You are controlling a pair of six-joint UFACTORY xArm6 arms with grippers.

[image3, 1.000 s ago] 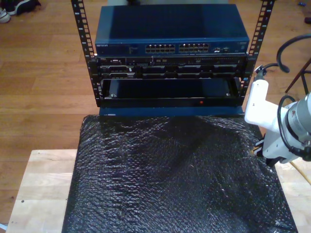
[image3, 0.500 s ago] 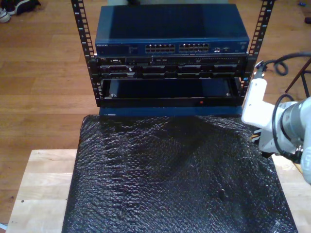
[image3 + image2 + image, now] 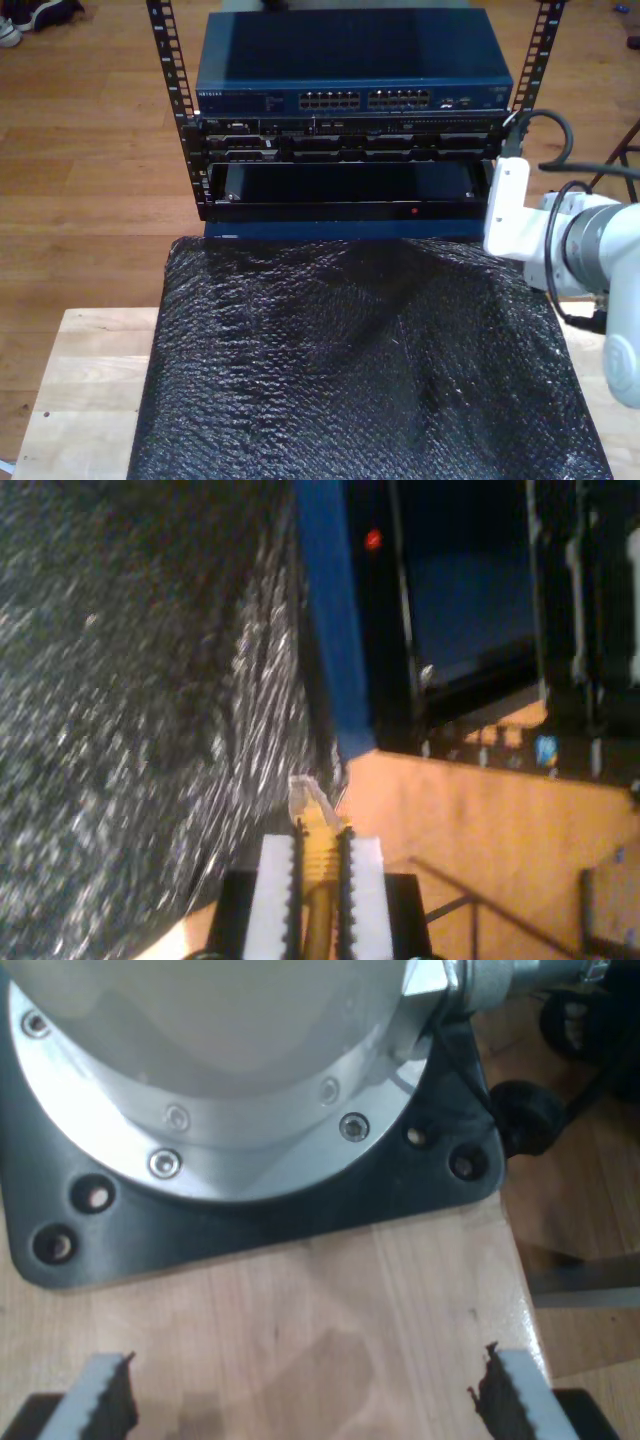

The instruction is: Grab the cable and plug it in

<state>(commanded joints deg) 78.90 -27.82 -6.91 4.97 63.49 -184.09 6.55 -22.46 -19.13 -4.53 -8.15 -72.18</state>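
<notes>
The yellow-orange cable [image 3: 318, 855] is clamped between the ridged pads of my second gripper [image 3: 318, 845]. Its clear plug [image 3: 305, 798] sticks out past the fingertips, above the edge of the black bubble-wrap mat [image 3: 130, 700] and near the rack's blue base strip [image 3: 330, 620]. My first gripper [image 3: 305, 1395] is open over a wooden tabletop [image 3: 300, 1310], with nothing between its toothed fingers [image 3: 105, 1390]. It faces a silver arm base on a black plate [image 3: 250, 1220]. In the exterior view an arm [image 3: 560, 240] reaches in from the right, its white wrist part [image 3: 505, 210] beside the rack's right post.
A blue network switch [image 3: 350, 70] with rows of ports [image 3: 365, 99] tops the rack [image 3: 350, 180], above darker units and an open bay with a red light [image 3: 414, 211]. The black mat [image 3: 350, 360] covers the table; bare wood [image 3: 80, 390] shows at the exterior view's left.
The arm at the exterior view's right has moved toward the rack.
</notes>
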